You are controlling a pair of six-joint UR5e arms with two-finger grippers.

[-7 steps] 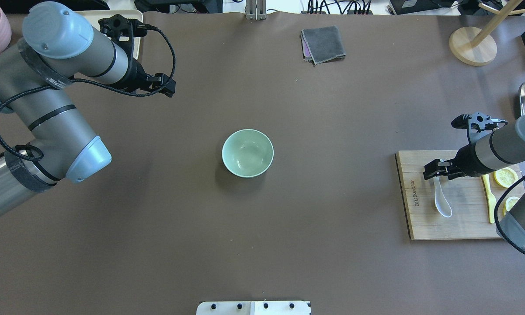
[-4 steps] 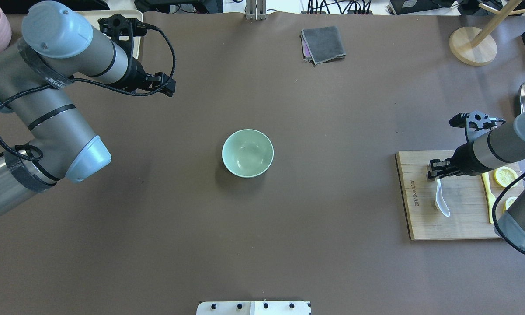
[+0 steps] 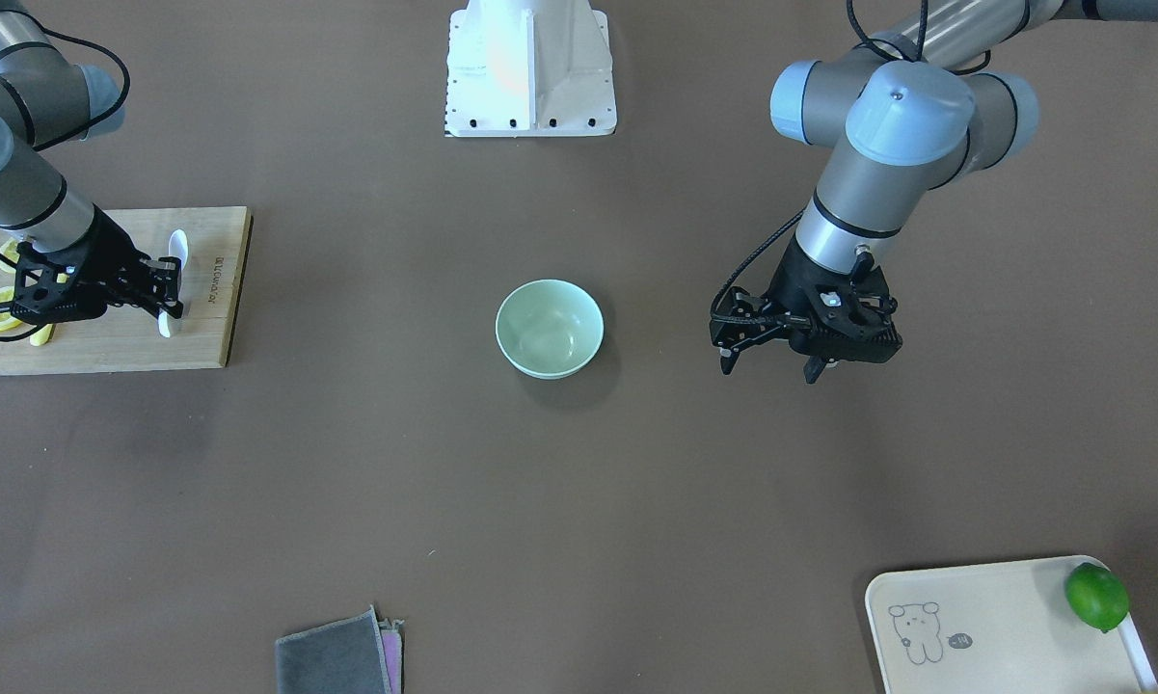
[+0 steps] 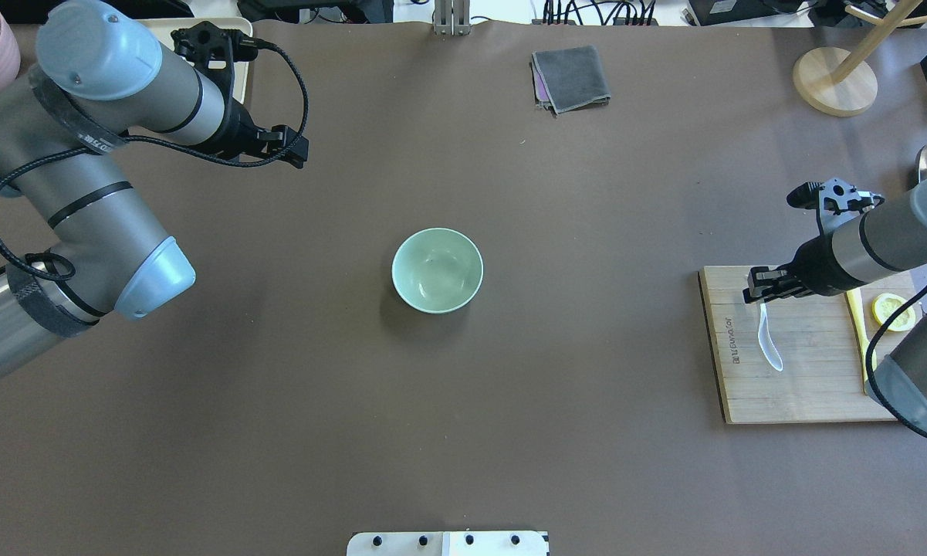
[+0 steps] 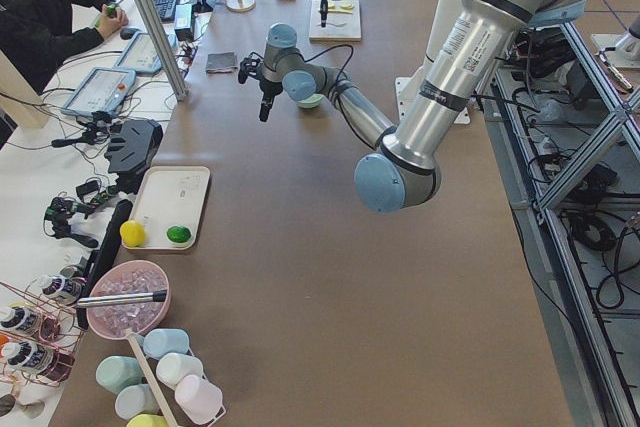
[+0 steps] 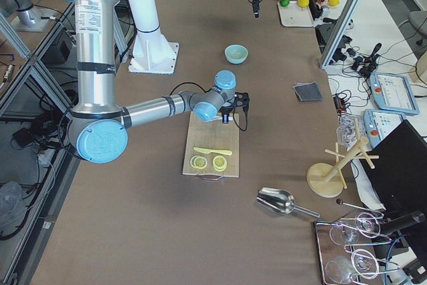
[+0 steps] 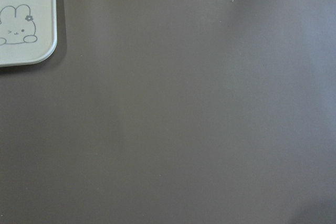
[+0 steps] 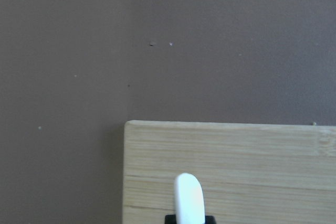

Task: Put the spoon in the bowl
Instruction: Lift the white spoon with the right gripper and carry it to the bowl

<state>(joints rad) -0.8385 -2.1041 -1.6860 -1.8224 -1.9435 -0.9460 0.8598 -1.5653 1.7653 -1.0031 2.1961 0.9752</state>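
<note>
spoon (image 4: 769,344) has tipped edge-on, handle clamped in the right tool (image 4: 762,297)

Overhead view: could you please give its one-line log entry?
right end effector shut on white ceramic spoon | pale green round bowl empty

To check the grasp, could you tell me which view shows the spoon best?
Overhead exterior: most of the spoon shows, held by its handle in the right gripper over the cutting board. Front-facing: gripper crosses it. Right wrist: only the handle tip. Side views: too small.
</note>
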